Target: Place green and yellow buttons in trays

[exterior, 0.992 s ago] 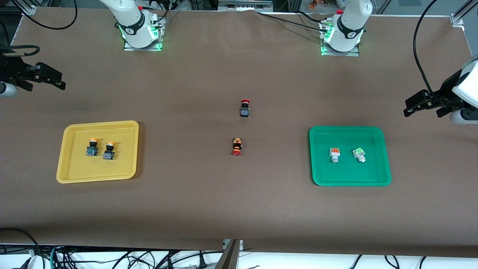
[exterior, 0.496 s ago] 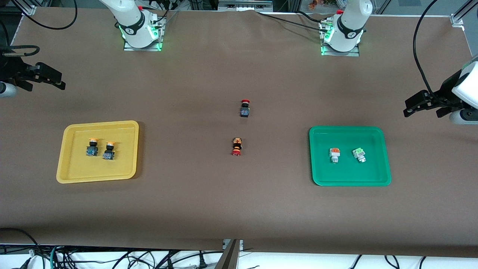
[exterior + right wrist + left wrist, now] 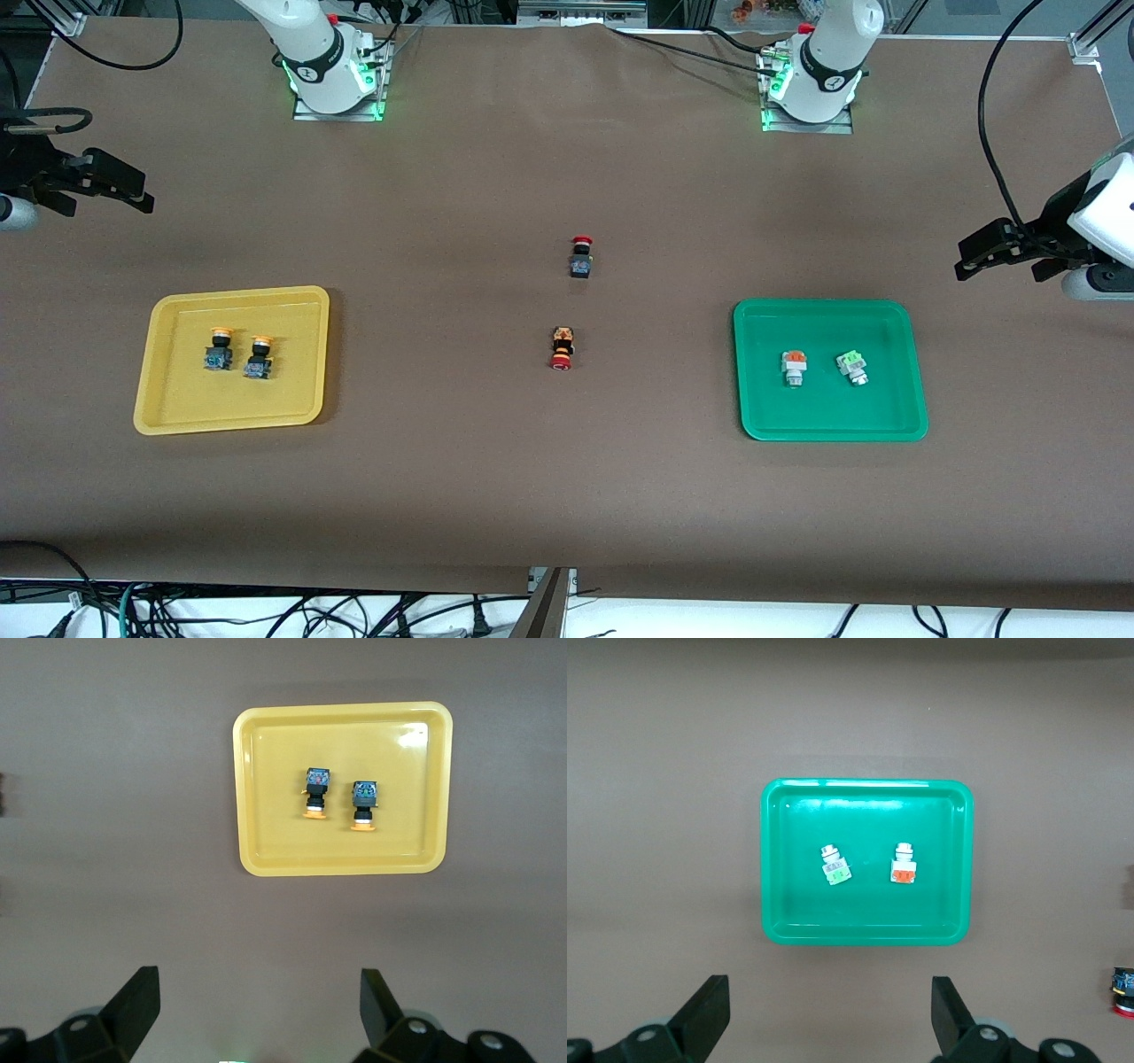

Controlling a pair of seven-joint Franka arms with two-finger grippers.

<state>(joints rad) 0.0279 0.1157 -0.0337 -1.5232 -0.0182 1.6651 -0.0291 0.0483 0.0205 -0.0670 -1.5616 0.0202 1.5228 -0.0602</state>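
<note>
While sorted: two yellow buttons (image 3: 237,353) lie in the yellow tray (image 3: 177,416); two square buttons (image 3: 824,367) lie in the green tray (image 3: 912,416).
Left gripper (image 3: 1010,251): released, empty, up at the table's end.
Right gripper (image 3: 84,184): released, empty likewise.
Risk: grabbing the red-capped buttons (image 3: 571,301) mid-table would spoil the sort.

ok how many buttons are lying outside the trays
2, both on the bare table between the trays: the red-capped black button and, nearer the front camera, the red-capped button with the orange-black body. None looks hidden.
</note>
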